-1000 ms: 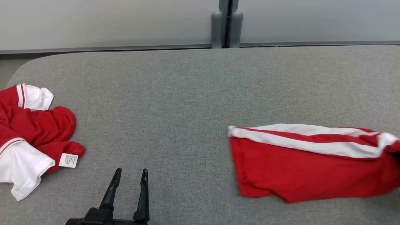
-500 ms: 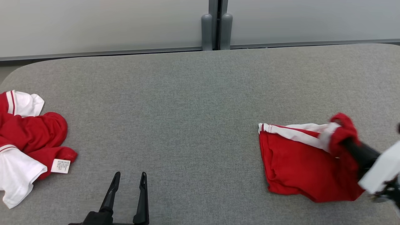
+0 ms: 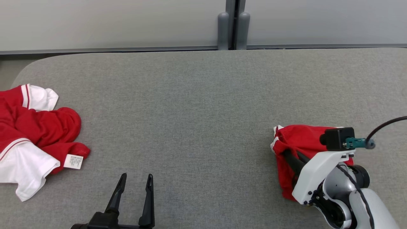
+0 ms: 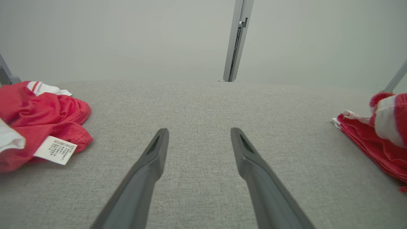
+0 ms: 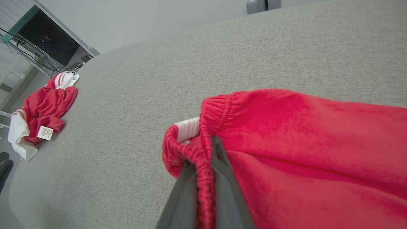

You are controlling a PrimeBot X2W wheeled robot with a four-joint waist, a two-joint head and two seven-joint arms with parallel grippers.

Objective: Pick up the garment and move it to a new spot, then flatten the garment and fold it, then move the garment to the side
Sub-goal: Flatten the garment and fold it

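the right claw (image 5: 205, 156) is clenched on the elastic waistband (image 5: 219, 101) of the red shorts (image 5: 286, 127), the band pinched in a thin ridge between its two fingers, with a bit of white stripe puckered up just beside the tips. that is a narrow bite on stretchy, gathered cloth, so a quick pull or a twist of the wrist could let the band slide out and drop the shorts in a heap. the shorts sit bunched at the right side of the grey counter (image 3: 203, 95), toward its near edge, with the wrist over them; most of the cloth seems to hang or lie below the grip, so any drag across the rough cover could catch it and undo whatever shape it has. set down too far to the right, part of it might slip over the edge. further out, the left claw (image 3: 136, 175) stands released and holding nothing, low over the near middle of the counter, well apart from the shorts, so it is badly placed to steady a slipping corner. a crumpled red and white shirt (image 3: 41, 127) lies at the far left, out of the way.
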